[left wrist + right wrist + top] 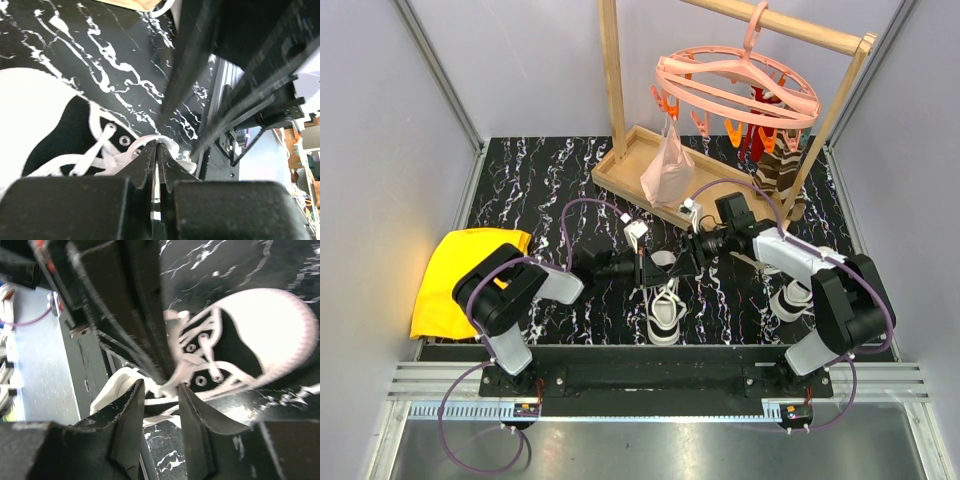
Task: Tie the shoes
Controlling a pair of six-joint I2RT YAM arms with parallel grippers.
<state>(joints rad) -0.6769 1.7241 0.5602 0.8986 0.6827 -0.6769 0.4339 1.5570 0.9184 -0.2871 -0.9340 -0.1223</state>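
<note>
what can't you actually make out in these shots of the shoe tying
- Top view: the knot area of the middle shoe, hidden under the left gripper and right gripper.
- Top view: the second shoe, mostly covered by the right arm.
- Left wrist view: where the pinched lace ends, behind the blurred right gripper.
- Right wrist view: whether the fingers grip the lace; blurred.

The top external view looks down from above and behind the arm bases toward the back wall, far enough off to take in the whole bench (520, 190). The left wrist camera sits just behind its own jaws, low and very close to the bench, facing the blurred right arm (240, 60). The right wrist camera looks along its jaws the opposite way, with the left arm (110, 300) in front of it. All three views share the middle sneaker (665, 305); the wrist views see it from opposite sides (55, 130) (250, 340).
</note>
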